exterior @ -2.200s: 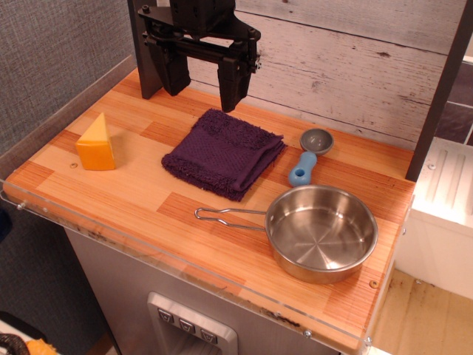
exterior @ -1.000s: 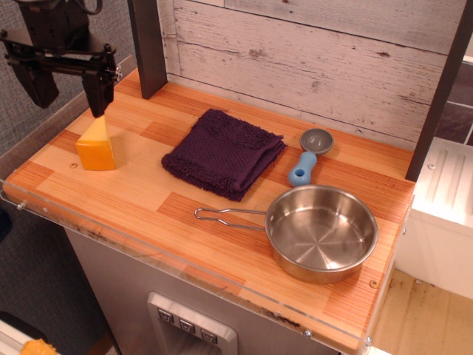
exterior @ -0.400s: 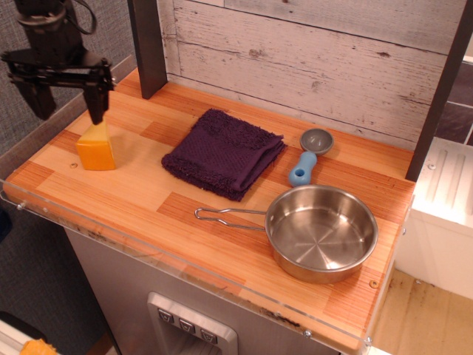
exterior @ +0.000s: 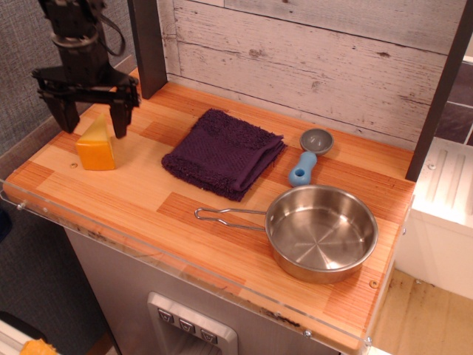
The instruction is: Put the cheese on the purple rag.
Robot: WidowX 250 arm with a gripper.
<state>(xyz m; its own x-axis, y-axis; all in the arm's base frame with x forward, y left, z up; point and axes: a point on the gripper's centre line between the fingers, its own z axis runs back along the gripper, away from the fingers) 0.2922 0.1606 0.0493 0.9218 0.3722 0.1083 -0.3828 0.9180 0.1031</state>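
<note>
The cheese (exterior: 95, 149) is a yellow-orange wedge standing on the wooden counter at the left. The purple rag (exterior: 223, 153) lies folded in the middle of the counter, to the right of the cheese. My black gripper (exterior: 93, 120) is open and hangs over the cheese. One finger stands left of the wedge's tip and the other finger (exterior: 120, 120) stands right of it. The fingers straddle the top of the wedge and do not press on it.
A steel pan (exterior: 319, 233) with a wire handle sits at the front right. A blue scoop with a grey bowl (exterior: 308, 157) lies right of the rag. A dark post (exterior: 148, 48) stands behind the gripper, in front of a plank wall.
The gripper has moved from above the rag to the left, then right and down over the cheese, so that its fingers straddle the wedge. The cheese and rag have not moved.
</note>
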